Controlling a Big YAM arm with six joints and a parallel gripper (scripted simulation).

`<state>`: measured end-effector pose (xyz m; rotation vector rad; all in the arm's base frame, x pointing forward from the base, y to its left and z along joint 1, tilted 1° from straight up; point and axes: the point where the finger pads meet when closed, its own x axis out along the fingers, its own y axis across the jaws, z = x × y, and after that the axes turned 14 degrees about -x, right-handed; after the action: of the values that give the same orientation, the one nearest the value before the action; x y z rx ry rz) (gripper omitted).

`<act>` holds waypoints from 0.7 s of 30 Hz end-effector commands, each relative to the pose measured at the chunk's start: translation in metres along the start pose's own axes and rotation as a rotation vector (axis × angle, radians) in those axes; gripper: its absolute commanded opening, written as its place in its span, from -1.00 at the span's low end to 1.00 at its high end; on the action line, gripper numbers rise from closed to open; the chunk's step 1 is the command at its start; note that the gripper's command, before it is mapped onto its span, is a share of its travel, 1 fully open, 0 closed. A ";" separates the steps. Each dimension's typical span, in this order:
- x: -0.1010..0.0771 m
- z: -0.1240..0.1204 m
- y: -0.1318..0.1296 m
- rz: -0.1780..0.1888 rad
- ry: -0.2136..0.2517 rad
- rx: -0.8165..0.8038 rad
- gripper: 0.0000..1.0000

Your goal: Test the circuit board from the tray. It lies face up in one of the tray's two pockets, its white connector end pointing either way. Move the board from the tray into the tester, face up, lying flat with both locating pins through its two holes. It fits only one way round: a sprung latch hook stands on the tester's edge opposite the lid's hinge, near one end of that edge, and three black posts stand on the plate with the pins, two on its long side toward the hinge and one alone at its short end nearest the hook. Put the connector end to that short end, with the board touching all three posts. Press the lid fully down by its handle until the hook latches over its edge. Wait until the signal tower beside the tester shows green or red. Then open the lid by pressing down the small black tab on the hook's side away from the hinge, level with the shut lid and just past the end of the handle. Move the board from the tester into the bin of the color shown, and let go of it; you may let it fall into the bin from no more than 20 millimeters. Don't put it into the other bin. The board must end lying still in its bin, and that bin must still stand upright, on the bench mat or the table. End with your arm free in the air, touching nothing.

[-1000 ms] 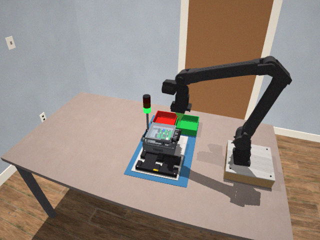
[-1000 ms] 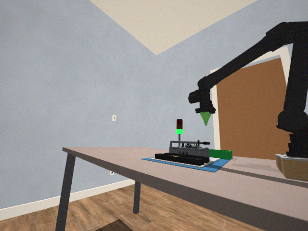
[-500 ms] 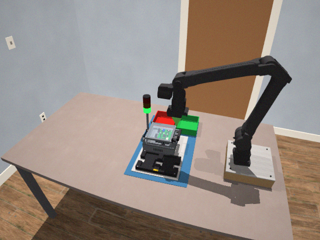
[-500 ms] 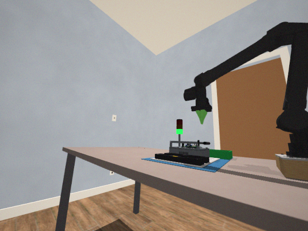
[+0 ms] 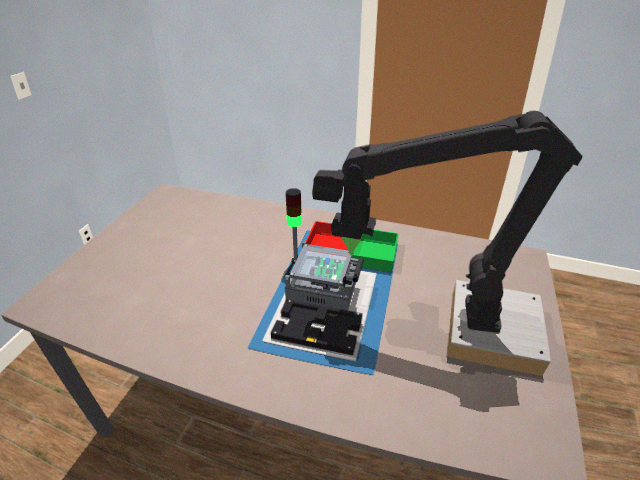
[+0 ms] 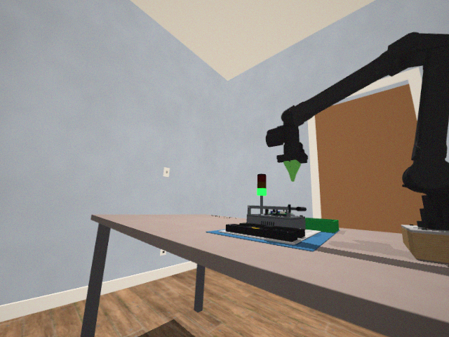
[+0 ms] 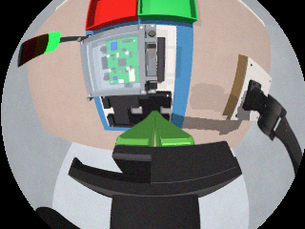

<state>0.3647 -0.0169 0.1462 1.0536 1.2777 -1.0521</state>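
While the tool [image 6: 292, 173] hangs closed and empty high above the latched tester [image 5: 320, 281], descending off-line could miss the release tab beneath, jamming the lid [image 5: 321, 264].

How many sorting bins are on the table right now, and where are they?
2. The red bin and the green bin stand side by side just beyond the tester; the red one is nearer the signal tower. The hand hangs shut above.

Two bins, red [image 5: 324, 236] and green [image 5: 379, 249]; one tester [image 5: 316, 290]; one tray [image 5: 316, 330]; one signal tower [image 5: 293, 207].
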 end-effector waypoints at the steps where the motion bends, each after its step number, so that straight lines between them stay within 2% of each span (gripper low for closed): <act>1: 0.011 0.005 0.002 0.004 -0.005 0.016 -1.00; 8: 0.043 0.006 0.002 0.003 -0.005 0.015 -1.00; 10: 0.043 0.006 0.002 0.003 -0.005 0.015 -1.00; 15: 0.062 0.006 0.001 0.003 -0.005 0.012 -1.00; 19: 0.069 0.006 0.001 0.003 -0.005 0.011 -1.00; 21: 0.066 0.006 0.002 0.014 -0.008 0.011 -1.00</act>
<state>0.3637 -0.0174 0.0781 1.0502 1.2871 -1.0607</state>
